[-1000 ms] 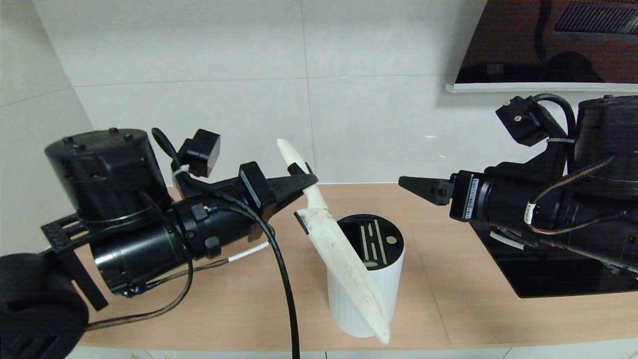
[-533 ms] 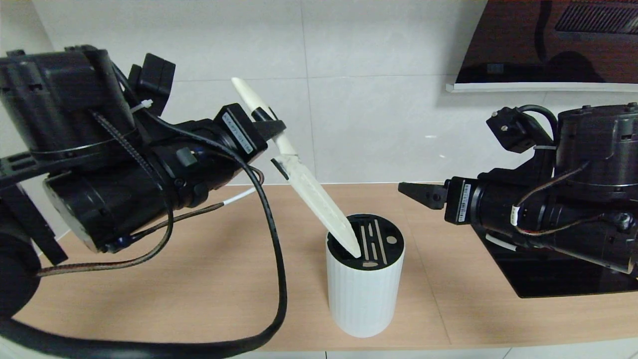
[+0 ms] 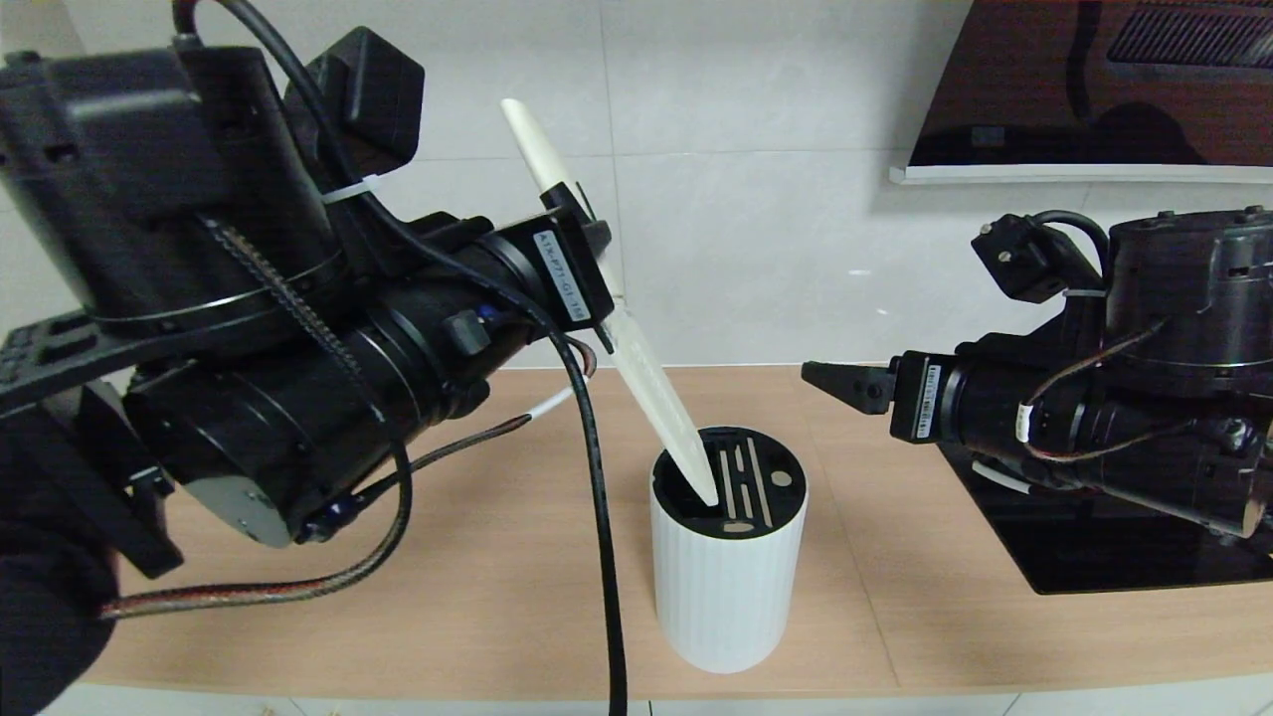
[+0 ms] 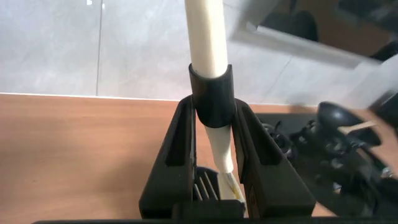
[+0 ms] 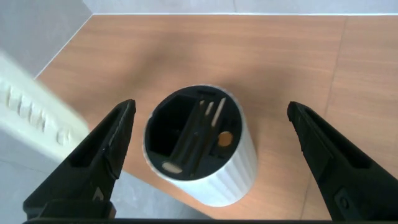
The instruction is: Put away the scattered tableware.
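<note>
L claw (image 3: 585, 231) clenched on white knife (image 3: 651, 393) at the handle. Blade slants down, tip right at the wide opening in the black top of the white knife block (image 3: 729, 587). Block upright on bench (image 3: 448, 597), nr front edge. R claw (image 3: 823, 381) spread wide, holding nothing, off to block's right.

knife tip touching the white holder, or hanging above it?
Cannot tell. In the head view the knife tip overlaps the wide opening in the holder, but nothing shows plainly whether it meets the rim or hangs clear.
</note>
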